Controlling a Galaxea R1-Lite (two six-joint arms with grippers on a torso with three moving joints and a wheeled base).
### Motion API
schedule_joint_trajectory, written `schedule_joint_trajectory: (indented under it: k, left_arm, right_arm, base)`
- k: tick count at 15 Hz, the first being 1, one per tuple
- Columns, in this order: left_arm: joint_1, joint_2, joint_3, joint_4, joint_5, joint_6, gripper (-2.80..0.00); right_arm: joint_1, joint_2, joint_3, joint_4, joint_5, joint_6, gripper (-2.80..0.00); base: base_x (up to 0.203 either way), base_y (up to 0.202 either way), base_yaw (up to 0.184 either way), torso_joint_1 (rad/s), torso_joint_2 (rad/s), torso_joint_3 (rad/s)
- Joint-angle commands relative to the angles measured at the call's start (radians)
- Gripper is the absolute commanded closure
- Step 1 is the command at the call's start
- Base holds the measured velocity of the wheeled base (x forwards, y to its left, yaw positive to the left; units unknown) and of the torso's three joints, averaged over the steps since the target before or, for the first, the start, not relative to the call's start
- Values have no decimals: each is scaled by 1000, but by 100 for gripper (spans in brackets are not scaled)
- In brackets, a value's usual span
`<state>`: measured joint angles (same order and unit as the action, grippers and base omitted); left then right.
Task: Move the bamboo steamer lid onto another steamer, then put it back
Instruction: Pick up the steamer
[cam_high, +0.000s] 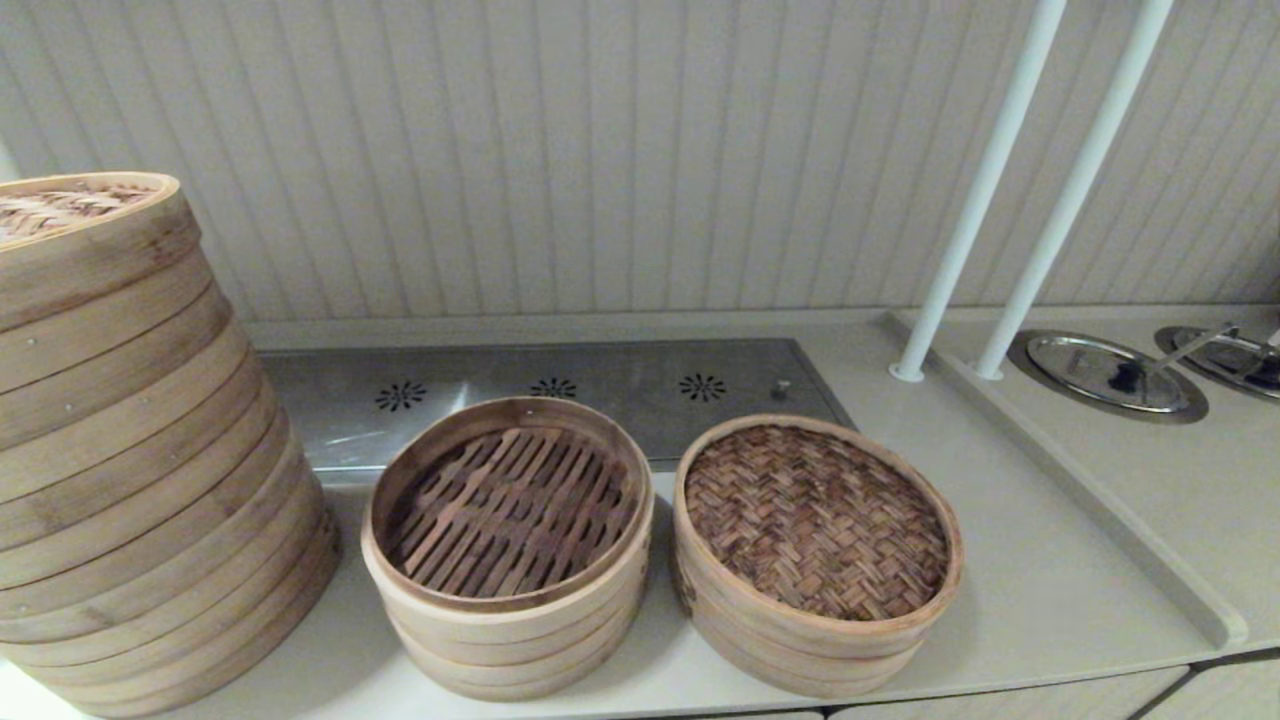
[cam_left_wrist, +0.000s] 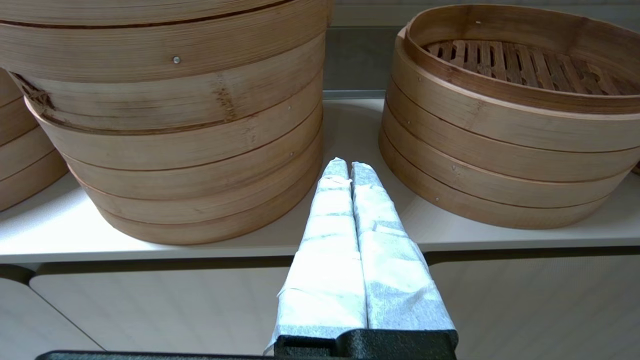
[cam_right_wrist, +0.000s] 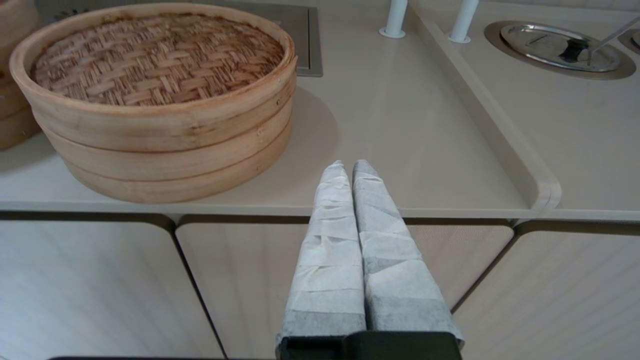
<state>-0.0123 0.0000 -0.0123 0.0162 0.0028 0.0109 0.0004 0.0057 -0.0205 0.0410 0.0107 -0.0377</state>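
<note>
The bamboo steamer lid (cam_high: 815, 520), reddish-brown herringbone weave in a pale hoop, sits on a low steamer at the counter's right; it also shows in the right wrist view (cam_right_wrist: 155, 57). To its left stands another steamer (cam_high: 505, 615), uncovered, with a dark brown slatted floor and banded pale wall (cam_left_wrist: 500, 130). Neither arm shows in the head view. My left gripper (cam_left_wrist: 349, 167) is shut and empty, held off the counter's front edge between the tall stack and the open steamer. Shut and empty too, my right gripper (cam_right_wrist: 350, 167) hangs off the front edge, right of the lidded steamer.
A very tall, wide steamer stack (cam_high: 130, 450) with a paler woven lid fills the left. Behind the steamers lies a steel plate with vent holes (cam_high: 600, 390). Two white poles (cam_high: 980, 190) rise at the right, beside a raised counter ridge (cam_high: 1080, 490) and steel pot lids (cam_high: 1105, 372).
</note>
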Motion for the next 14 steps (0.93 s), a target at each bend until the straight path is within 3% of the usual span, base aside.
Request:
schedule_joint_trajectory:
  k: [1, 14]
  left_arm:
    - [0, 2, 0, 0, 0, 0, 0]
    - [0, 2, 0, 1, 0, 0, 0]
  right_arm:
    - [1, -3, 7, -7, -3, 32, 0]
    - [-2, -4, 5, -7, -3, 35, 0]
  base:
    - [0, 0, 0, 0, 0, 0]
    - [0, 0, 0, 0, 0, 0]
